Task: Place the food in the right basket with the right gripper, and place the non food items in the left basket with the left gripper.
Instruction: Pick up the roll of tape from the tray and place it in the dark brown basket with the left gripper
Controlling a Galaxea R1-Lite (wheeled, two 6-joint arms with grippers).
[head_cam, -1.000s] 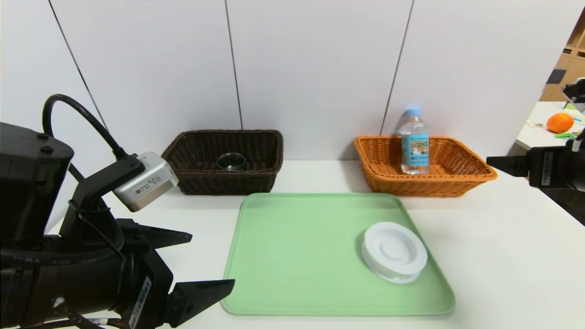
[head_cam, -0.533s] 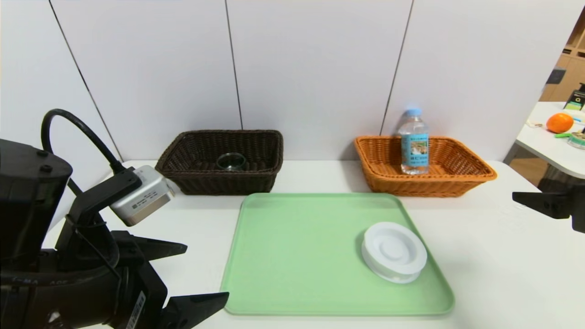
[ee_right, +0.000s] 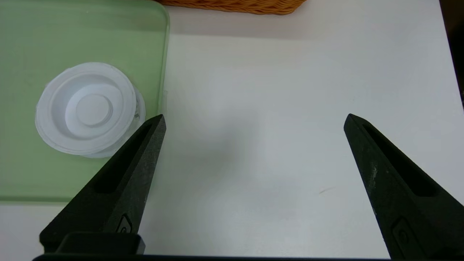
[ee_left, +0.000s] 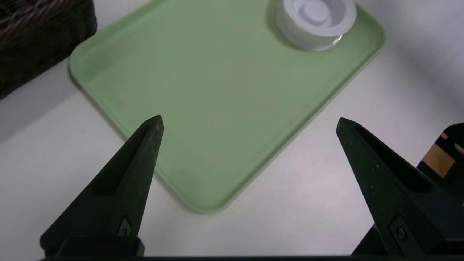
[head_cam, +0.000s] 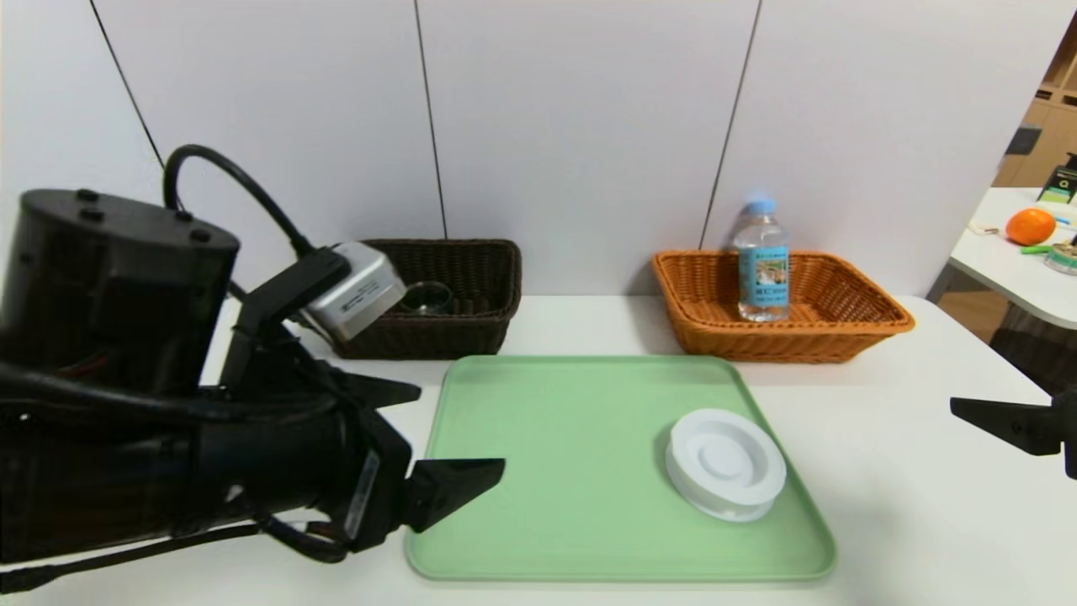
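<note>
The water bottle (head_cam: 762, 265) stands upright in the orange right basket (head_cam: 875, 324). A glass cup (head_cam: 427, 296) sits in the dark brown left basket (head_cam: 471, 328), partly hidden by my left wrist. The white round lid (head_cam: 725, 463) lies on the green tray (head_cam: 555, 471), near its right edge. My left gripper (head_cam: 458, 427) is open and empty over the tray's near left corner, with the lid (ee_left: 315, 21) well ahead of it. My right gripper (ee_right: 254, 116) is open and empty over bare table right of the tray, and one finger (head_cam: 1001, 421) shows at the head view's right edge.
White wall panels close off the table just behind both baskets. A side table at the far right carries an orange (head_cam: 1030, 225). The white tabletop (ee_right: 275, 90) lies bare between the tray's right edge and the table's right edge.
My left arm has moved right, from beside the tray to over its near left corner, now covering part of the dark basket. My right gripper has dropped lower at the right edge.
</note>
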